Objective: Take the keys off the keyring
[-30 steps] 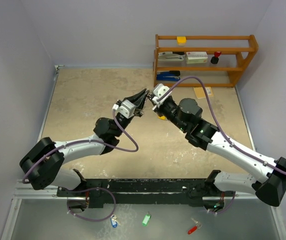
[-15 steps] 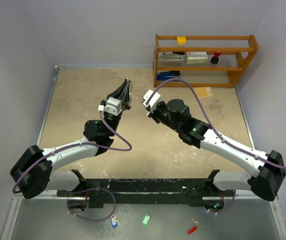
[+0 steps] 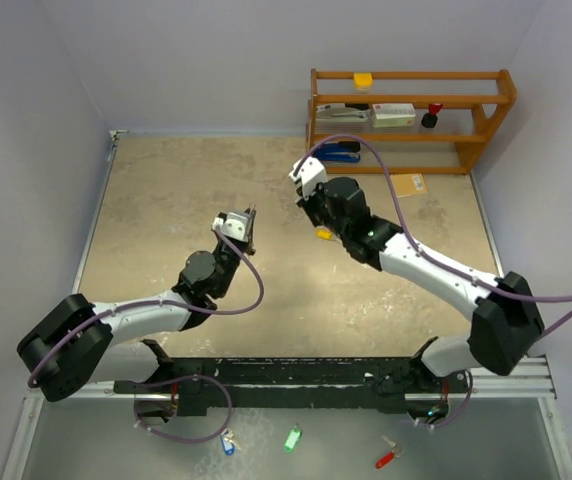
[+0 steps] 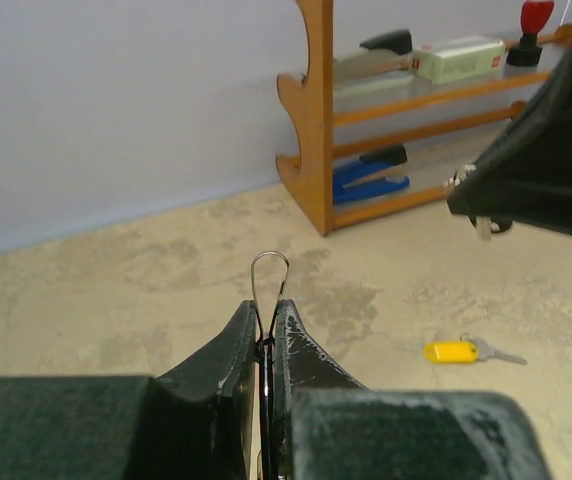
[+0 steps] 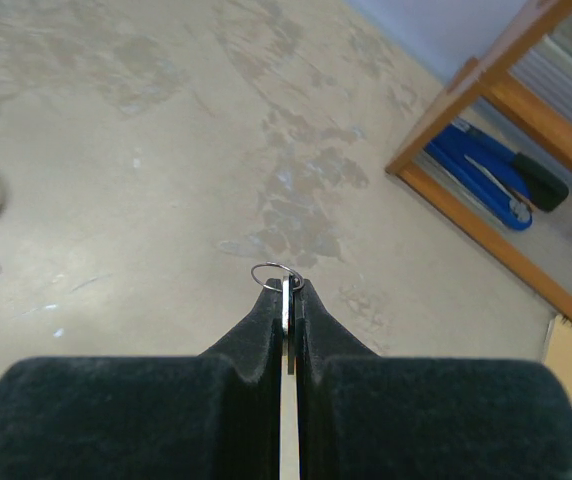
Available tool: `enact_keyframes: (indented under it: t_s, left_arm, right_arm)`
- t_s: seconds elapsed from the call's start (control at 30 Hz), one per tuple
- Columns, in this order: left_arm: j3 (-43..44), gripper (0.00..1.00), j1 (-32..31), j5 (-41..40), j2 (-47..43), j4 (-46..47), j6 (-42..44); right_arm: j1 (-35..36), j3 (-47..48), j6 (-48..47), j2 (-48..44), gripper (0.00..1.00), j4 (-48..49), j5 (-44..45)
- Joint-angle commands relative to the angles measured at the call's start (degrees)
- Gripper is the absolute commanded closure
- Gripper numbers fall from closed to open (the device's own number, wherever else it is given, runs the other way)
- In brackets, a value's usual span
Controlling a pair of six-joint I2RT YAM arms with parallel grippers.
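My left gripper [image 4: 263, 310] is shut on the keyring [image 4: 269, 262], a thin silver wire loop that sticks out past the fingertips. In the top view this gripper [image 3: 250, 228] hovers over the middle of the table. The right gripper [image 5: 287, 287] is shut on a plain silver key [image 5: 286, 302], seen edge-on, with a small wire ring [image 5: 272, 270] at its tip. From above, the right gripper [image 3: 306, 205] hangs to the right of the left one, clearly apart from it. A yellow-headed key [image 4: 453, 351] lies loose on the table [image 3: 323, 234] below the right gripper.
A wooden shelf [image 3: 410, 103] at the back right holds a blue stapler [image 3: 338, 152], a box and a red stamp. A brown envelope [image 3: 406, 184] lies in front of it. Blue [image 3: 228, 443], green [image 3: 292, 438] and red [image 3: 386, 459] keys lie below the arm bases.
The two grippers, tip to tip a second ago, have pulled apart: the left one back toward the near left with the keyring, the right one down toward the table with the silver key.
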Motion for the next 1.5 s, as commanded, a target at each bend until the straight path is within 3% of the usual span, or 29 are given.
enact_keyframes:
  t_s: [0.0,0.1,0.3,0.47,0.83,1.07,1.23,1.27,1.47]
  left_arm:
    - [-1.62,1.00,1.74,3.65,0.65,1.31,-8.86]
    - [-2.68,1.00,4.26,8.38,4.21,5.53,-13.94]
    - [-5.39,1.00,13.00,19.14,17.54,24.27,-28.23]
    - [-3.53,1.00,15.39,22.34,28.65,32.84,-32.36]
    - [1.49,1.00,19.30,24.79,41.01,37.39,-35.21]
    - [3.51,0.78,23.40,24.96,44.12,37.32,-36.79]
    - [4.65,0.48,25.23,25.80,45.14,36.64,-38.32]
    - [4.59,0.44,25.38,26.04,45.14,36.86,-38.43]
    - [2.96,0.36,25.39,24.59,43.02,37.32,-37.77]
  right_arm:
    - [-5.80,5.24,6.47,4.04,1.00,2.09,-8.09]
    - [-6.08,8.07,6.61,8.89,1.00,1.09,-10.01]
    - [-6.42,12.95,7.37,18.45,1.00,-0.42,-13.64]
    - [-6.66,16.48,8.39,25.04,1.00,-2.01,-16.24]
    - [-7.12,19.34,10.22,34.58,1.00,-1.41,-17.87]
    - [-8.52,23.68,10.22,38.64,1.00,-2.39,-17.61]
    - [-8.90,26.22,10.12,40.77,0.99,-3.91,-17.44]
    - [-8.90,26.27,10.14,40.98,0.92,-4.02,-17.47]
    - [-8.99,26.34,9.82,41.55,0.78,-3.94,-17.10]
